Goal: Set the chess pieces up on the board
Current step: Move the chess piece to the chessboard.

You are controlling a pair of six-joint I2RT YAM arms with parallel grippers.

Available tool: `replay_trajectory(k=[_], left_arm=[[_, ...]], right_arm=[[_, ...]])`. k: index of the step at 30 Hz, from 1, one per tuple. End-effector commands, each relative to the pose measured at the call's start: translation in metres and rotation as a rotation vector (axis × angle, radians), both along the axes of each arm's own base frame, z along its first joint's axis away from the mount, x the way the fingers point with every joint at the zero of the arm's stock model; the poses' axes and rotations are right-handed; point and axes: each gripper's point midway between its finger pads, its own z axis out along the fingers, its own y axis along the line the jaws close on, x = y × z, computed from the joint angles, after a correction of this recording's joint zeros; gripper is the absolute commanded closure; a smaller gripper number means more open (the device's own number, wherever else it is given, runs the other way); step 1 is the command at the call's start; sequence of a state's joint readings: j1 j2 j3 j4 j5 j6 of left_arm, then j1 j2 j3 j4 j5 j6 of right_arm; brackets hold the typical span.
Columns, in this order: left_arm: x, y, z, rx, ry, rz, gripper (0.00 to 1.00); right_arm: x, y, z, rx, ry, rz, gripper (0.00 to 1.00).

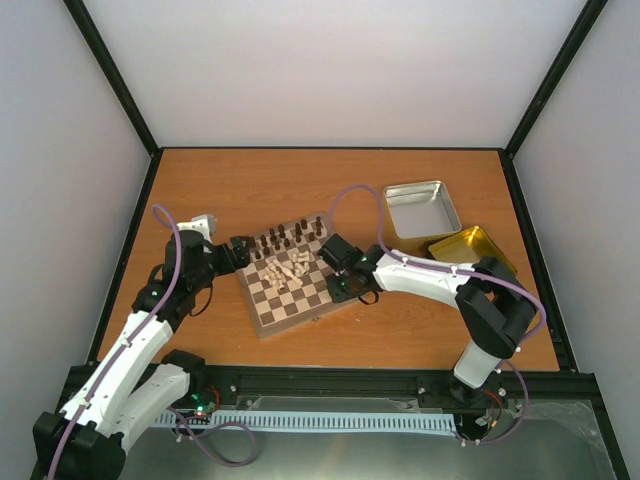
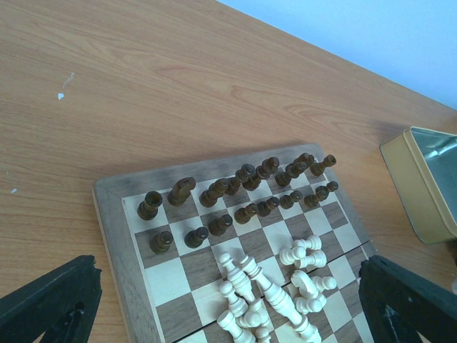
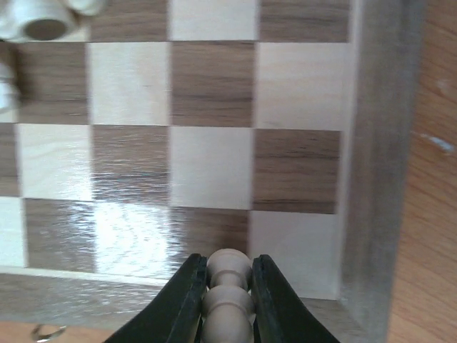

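Here, pale chess piece [image 3: 227, 309] in right pincer [image 3: 227, 263] (left pincer [image 2: 228, 286] agape)

Piece [image 3: 227, 309] in my right claw [image 3: 227, 263]: base cut off, bottom edge. Pale pieces [image 3: 39, 18] upper left: cropped, blurred. Left wrist view: tin [image 2: 423, 187] cut at right edge, board [image 2: 108, 204] at bottom.

The wooden table [image 1: 300, 180] carries the board [image 1: 300, 319] near its middle. A silver tin [image 1: 421, 207] and a gold tin [image 1: 472, 250] sit by its right edge.
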State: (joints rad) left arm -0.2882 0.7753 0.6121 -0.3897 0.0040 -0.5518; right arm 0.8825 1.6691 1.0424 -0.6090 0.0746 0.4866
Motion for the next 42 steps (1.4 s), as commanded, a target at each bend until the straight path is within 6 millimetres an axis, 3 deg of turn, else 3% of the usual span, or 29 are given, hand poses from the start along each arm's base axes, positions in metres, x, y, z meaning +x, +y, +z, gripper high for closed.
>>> replay_trajectory(k=[1,7,12,17,21,28,33,42], left_arm=[[0.002,-0.001,0.009,0.004,-0.031,-0.007,0.00],[0.002,-0.001,0.009,0.006,-0.031,-0.008,0.00],[0.001,0.000,0.009,0.007,-0.031,-0.006,0.00],[0.002,-0.001,0.009,0.006,-0.032,-0.007,0.00],[0.002,-0.001,0.013,0.007,-0.040,-0.010,0.00],[0.003,-0.002,0.023,0.001,-0.060,-0.011,0.00],[0.001,-0.007,0.023,-0.016,-0.054,-0.040,0.00],[0.001,-0.009,0.029,-0.019,-0.057,-0.050,0.00]], right_arm=[[-0.005,0.029,0.009,0.042,-0.016,0.072,0.83],[-0.011,0.048,0.004,0.035,-0.009,0.118,0.82],[-0.016,0.049,-0.004,0.012,0.007,0.125,0.80],[-0.014,0.048,-0.005,-0.007,0.006,0.124,0.70],[-0.012,0.053,0.012,0.025,-0.013,0.122,0.61],[0.009,0.063,0.065,0.107,-0.154,0.093,0.54],[0.026,0.090,0.080,0.166,-0.201,0.110,0.53],[0.029,0.139,0.053,0.199,-0.088,0.203,0.54]])
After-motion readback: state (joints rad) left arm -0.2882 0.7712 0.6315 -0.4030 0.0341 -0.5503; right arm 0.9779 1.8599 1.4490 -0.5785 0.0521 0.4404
